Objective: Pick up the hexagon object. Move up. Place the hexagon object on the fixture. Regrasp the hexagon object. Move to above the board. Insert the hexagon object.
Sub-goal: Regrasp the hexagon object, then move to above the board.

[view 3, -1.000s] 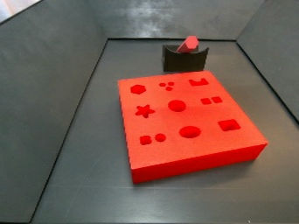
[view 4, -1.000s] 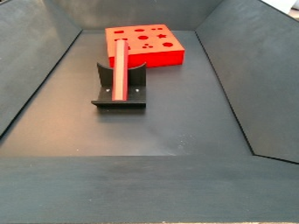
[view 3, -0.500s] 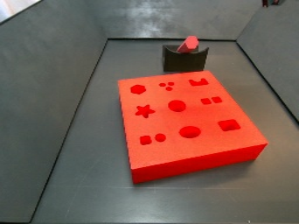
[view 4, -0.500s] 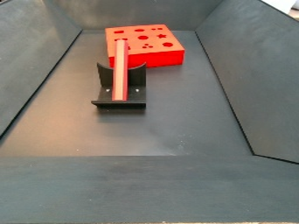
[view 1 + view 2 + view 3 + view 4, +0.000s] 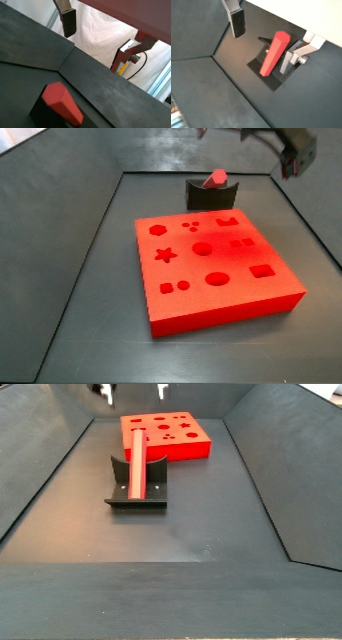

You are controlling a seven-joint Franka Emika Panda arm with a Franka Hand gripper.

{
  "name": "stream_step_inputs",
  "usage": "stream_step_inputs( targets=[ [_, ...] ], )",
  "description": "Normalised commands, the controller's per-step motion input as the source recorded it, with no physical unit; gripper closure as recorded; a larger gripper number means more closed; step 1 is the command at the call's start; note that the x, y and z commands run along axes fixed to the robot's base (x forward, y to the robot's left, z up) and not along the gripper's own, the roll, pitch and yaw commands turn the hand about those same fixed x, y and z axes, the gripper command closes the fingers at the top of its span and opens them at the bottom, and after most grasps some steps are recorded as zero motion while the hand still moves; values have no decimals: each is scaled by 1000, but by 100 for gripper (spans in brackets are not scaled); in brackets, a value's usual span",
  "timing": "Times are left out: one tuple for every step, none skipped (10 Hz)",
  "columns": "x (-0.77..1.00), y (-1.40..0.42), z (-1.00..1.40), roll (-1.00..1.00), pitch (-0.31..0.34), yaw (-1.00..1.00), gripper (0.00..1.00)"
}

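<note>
The hexagon object, a long slim red peg, lies sloped on the fixture; in both side views it shows as a red tip (image 5: 217, 177) and as a full bar (image 5: 135, 468). The fixture (image 5: 210, 198) (image 5: 158, 487) is a dark bracket beyond the board. The board (image 5: 254, 293) (image 5: 191, 446) is a red slab with shaped holes. My gripper is open and empty, high above the fixture (image 5: 289, 152) (image 5: 134, 391). In the second wrist view the peg (image 5: 272, 54) (image 5: 62, 102) lies below, between the spread fingers (image 5: 236, 22) (image 5: 68, 22).
Sloped dark grey walls enclose the dark floor on all sides (image 5: 40, 474) (image 5: 54, 208). In a wrist view a white sheet and a small yellow thing (image 5: 121, 65) show beyond the wall.
The gripper has come into both side views from the top edge, above the fixture. The peg, fixture and board have not moved.
</note>
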Motion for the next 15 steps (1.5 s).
stream_step_inputs(
  targets=[
    [92, 26, -1000, 90, -125, 85, 0],
    [100, 24, -1000, 91, -125, 50, 0],
    [111, 20, -1000, 87, -112, 10, 0],
    [123, 14, -1000, 82, -97, -12, 0],
    [109, 10, -830, 82, -74, -26, 0],
    [95, 2, -665, 82, -47, -37, 0],
    [87, -1, -453, 82, -21, -36, 0],
    [83, -4, -302, 80, -2, -29, 0],
    [0, 0, 0, 0, 0, 0, 100],
    [-46, -19, 1000, -160, -495, -346, 100],
    [-52, -17, 1000, -157, -483, -358, 100],
    [-63, -11, 1000, -146, -452, -380, 100],
    [-76, 0, 1000, -118, -352, -415, 100],
    [-76, 5, 1000, -82, -212, -434, 100],
    [-75, 9, 1000, -60, -97, -435, 100]
  ],
)
